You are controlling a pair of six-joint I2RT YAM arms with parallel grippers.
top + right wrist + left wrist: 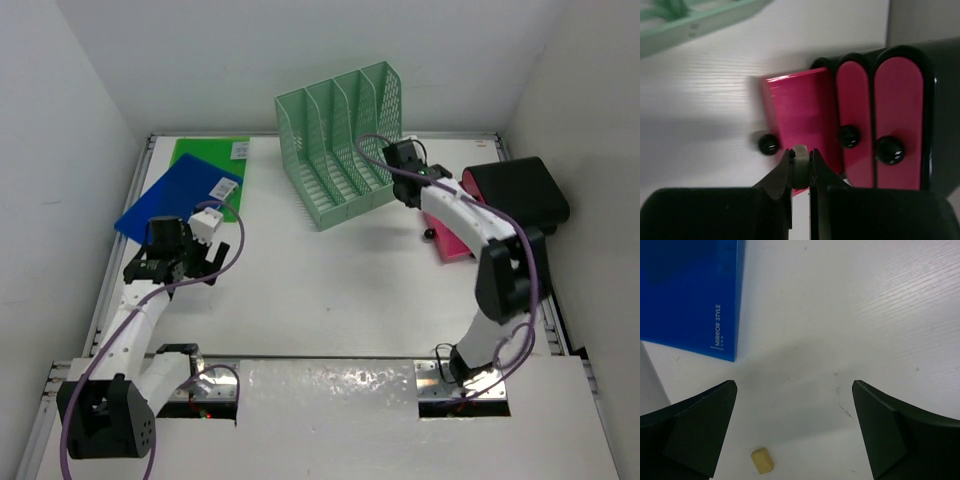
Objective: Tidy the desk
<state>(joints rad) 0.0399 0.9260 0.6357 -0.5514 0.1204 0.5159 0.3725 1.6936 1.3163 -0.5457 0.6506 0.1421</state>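
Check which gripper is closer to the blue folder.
Left. The left gripper hangs open just short of a corner of the blue folder. The right gripper, shut on a small pale object, is far across the desk by the mint-green file rack.

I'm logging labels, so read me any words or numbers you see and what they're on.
"MIRROR STYLE": blue folder, white print near its edge.
Smaller line beside it: too small to read.
White stickers on the blue folder and the green folder: too small to read.
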